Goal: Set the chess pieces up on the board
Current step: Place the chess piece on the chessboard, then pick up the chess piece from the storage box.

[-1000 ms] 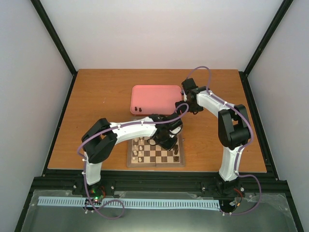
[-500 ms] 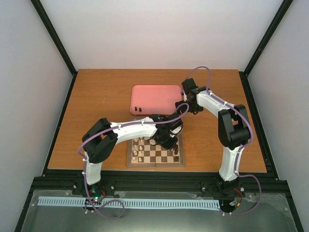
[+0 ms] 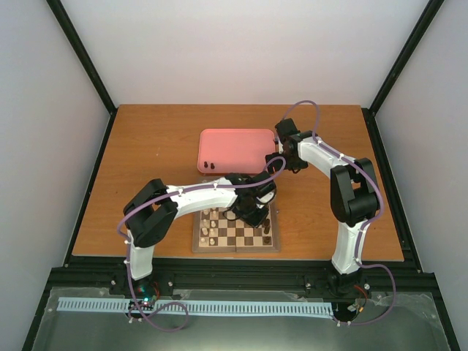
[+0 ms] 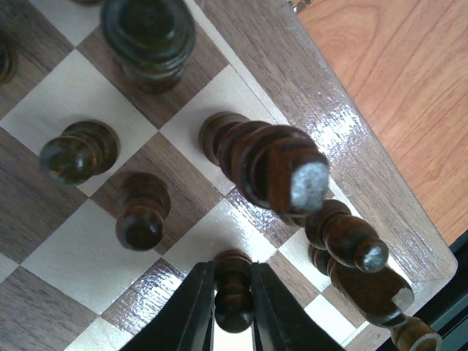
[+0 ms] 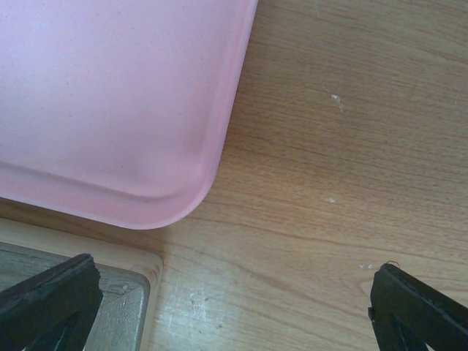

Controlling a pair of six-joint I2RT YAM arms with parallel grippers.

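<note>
The board [image 3: 235, 235] lies at the table's near middle. In the left wrist view my left gripper [image 4: 234, 322] is shut on a dark pawn [image 4: 234, 292], which stands upright with its base at a light square near the board's border [image 4: 344, 139]. Several other dark pieces stand close by: a wide one [image 4: 150, 36], two pawns [image 4: 77, 150] [image 4: 139, 212] and a tall one [image 4: 270, 164]. In the top view the left gripper [image 3: 245, 213] is over the board's far right part. My right gripper [image 3: 276, 159] is wide open and empty beside the pink tray's right edge.
The pink tray [image 3: 234, 150] sits behind the board with two dark pieces [image 3: 208, 166] near its front left corner. Cream pieces [image 3: 208, 227] stand on the board's left side. The right wrist view shows the tray's corner [image 5: 110, 95], bare table [image 5: 351, 146] and a pale wood-edged grey corner [image 5: 73, 292].
</note>
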